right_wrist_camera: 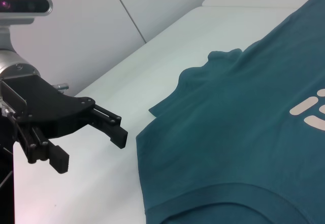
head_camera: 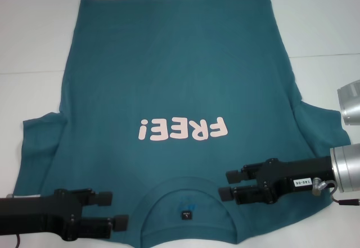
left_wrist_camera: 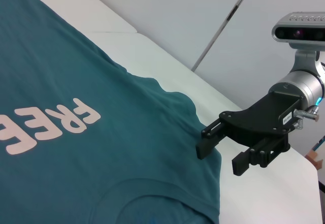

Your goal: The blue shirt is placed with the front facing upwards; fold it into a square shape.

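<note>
Because the blue shirt [head_camera: 174, 90] lies flat and face up on the white table [head_camera: 34, 28], with its collar [head_camera: 185, 211] toward us and its hem at the far edge, we have both arms stationed at the near end, one on each side of the neck opening. Our left gripper [head_camera: 115, 210] hovers over the left shoulder area, fingers pointing inward toward the collar with a clear gap between them, holding nothing. Our right gripper [head_camera: 229, 184] mirrors it over the right shoulder, just below the pink "FREE!" print [head_camera: 183, 129], jaws likewise parted and empty. We judge this symmetrical stance suits a two-handed pinch at the shoulders, so the collar end can be lifted evenly; no fold has been made yet.

Several things we cannot settle. Neither set of fingertips is touching the cloth; in the left wrist view the right gripper [left_wrist_camera: 222, 154] appears to have one finger hovering above the fabric's edge while the other hangs past it. In the right wrist view the left gripper [right_wrist_camera: 90, 149] sits beside the shirt, apart from it. The near collar edge is almost wholly visible at the head view's lower border, the small black label [head_camera: 185, 216] is unreadable, and both sleeves look rumpled with their undersides hidden.
</note>
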`<state>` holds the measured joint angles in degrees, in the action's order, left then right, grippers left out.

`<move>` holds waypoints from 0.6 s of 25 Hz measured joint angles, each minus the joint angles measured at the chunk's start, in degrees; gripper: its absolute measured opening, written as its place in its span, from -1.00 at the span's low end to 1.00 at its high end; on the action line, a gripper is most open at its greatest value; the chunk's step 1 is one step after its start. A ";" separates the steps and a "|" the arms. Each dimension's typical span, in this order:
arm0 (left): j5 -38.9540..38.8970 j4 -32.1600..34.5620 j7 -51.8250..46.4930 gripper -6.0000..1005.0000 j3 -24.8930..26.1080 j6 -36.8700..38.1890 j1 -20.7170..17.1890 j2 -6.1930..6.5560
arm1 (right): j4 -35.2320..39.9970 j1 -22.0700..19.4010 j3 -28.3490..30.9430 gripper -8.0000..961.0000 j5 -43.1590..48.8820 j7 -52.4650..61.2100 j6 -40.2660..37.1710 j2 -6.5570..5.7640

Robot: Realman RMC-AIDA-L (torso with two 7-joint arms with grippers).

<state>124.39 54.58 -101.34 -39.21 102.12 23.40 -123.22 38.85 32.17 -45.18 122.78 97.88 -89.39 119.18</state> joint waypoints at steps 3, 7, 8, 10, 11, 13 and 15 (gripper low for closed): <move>0.12 0.00 0.06 0.74 0.00 0.00 -0.07 0.00 | 0.00 -0.01 0.00 0.31 0.00 0.02 0.00 0.00; 0.17 0.00 0.07 0.74 0.01 0.00 -0.11 0.00 | 0.00 -0.01 0.00 0.31 0.00 0.09 -0.17 -0.06; 0.18 0.00 0.08 0.74 0.01 0.00 -0.11 0.00 | 0.00 0.00 0.00 0.31 0.00 0.11 -0.24 -0.09; 0.20 0.00 0.09 0.74 0.01 0.00 -0.11 0.00 | 0.00 0.05 0.00 0.31 0.00 0.17 -0.33 -0.10; 0.21 0.00 0.09 0.74 0.01 0.01 -0.11 0.00 | 0.00 0.05 0.00 0.31 0.00 0.17 -0.33 -0.10; 0.22 0.00 0.09 0.74 0.01 0.00 -0.10 0.00 | 0.00 0.05 0.00 0.31 0.00 0.19 -0.35 -0.10; 0.19 0.00 -0.12 0.74 0.13 -0.16 -0.10 0.00 | 0.00 0.03 0.01 0.31 0.00 0.23 -0.35 -0.09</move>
<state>124.58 54.58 -101.46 -39.07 101.96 23.29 -123.22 38.85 32.20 -45.17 122.78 98.11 -89.74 119.08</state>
